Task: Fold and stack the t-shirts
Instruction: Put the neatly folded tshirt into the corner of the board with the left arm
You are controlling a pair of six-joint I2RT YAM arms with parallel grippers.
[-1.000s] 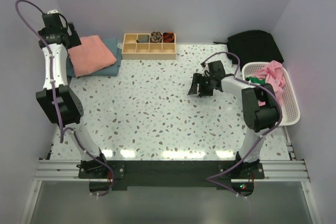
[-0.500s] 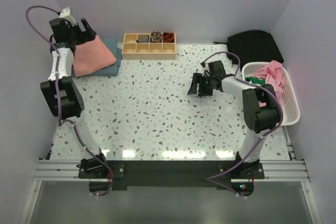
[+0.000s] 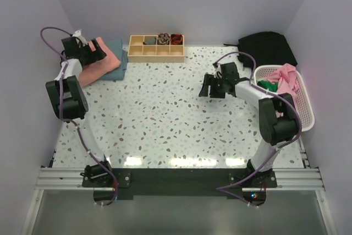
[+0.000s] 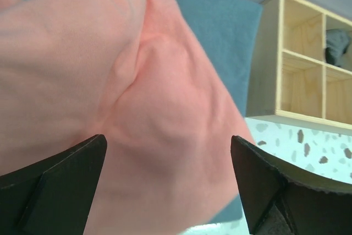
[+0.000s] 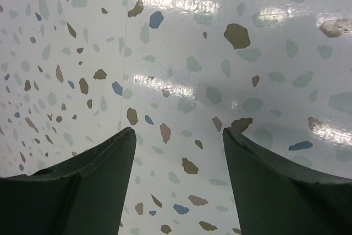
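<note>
My left gripper hung spread over the pink shirt, folded atop the teal shirt in the far-left corner. I judged it best to come down and across to the right, snagging no cloth. My right gripper was spread above the table.

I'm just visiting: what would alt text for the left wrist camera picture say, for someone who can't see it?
A rumpled pink t-shirt fills the view, lying on a folded teal t-shirt, framed by the open black left end effector. A pale wooden compartment box stands at right on the speckled white table.
</note>
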